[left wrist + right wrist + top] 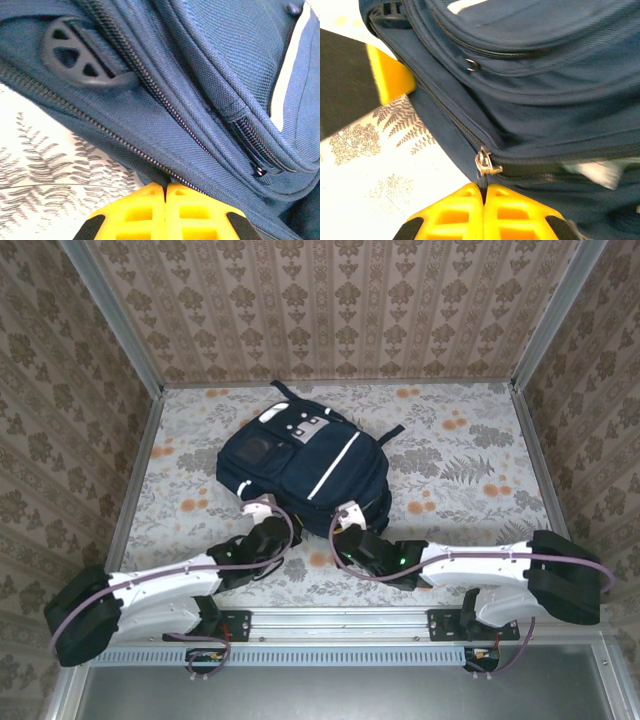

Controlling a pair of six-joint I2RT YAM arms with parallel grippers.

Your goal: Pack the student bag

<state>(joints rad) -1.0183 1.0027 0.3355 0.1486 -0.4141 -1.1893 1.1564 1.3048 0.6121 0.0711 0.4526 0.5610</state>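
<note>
Top external: student bag (300,465) on floral table (470,470), patterned walls (330,310) around.

The counter (470,455) wore a pale covering printed with grey ferns and orange blossoms, with metal rails (533,455) along its sides. The student bag (300,465) lay flat on it, a little left of centre, one dark strap (388,432) trailing rightward across the covering.

A fern-and-flower printed cloth (470,450) lies flat between patterned wallpapered walls (330,300).
</note>
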